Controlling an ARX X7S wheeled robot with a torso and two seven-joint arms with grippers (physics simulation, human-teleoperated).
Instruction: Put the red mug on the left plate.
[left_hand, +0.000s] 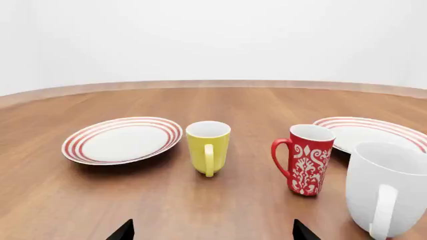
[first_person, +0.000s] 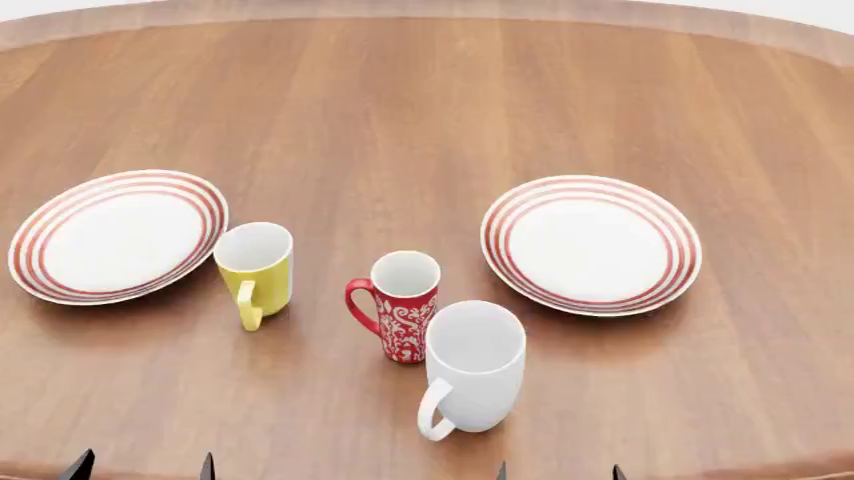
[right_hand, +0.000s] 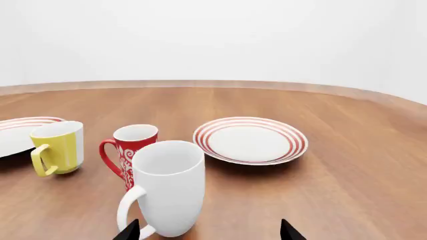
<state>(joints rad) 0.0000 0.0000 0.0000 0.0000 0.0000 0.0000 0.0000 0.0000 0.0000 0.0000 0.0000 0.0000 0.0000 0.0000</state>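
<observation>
The red mug (first_person: 402, 316) with white scrollwork stands upright near the table's middle, its handle toward the left; it also shows in both wrist views (left_hand: 305, 159) (right_hand: 131, 152). The left plate (first_person: 118, 235), white with red rings, lies flat at the far left (left_hand: 123, 140). My left gripper (first_person: 140, 466) is open at the table's front edge, well short of the mugs (left_hand: 212, 231). The right gripper (first_person: 558, 471) is open too, just in front of the white mug (right_hand: 208, 231). Neither holds anything.
A yellow mug (first_person: 254, 269) stands between the left plate and the red mug. A larger white mug (first_person: 470, 367) stands right in front of the red mug, close to the right gripper. A second ringed plate (first_person: 590, 243) lies at the right. All rest on a wooden table (first_person: 400, 110).
</observation>
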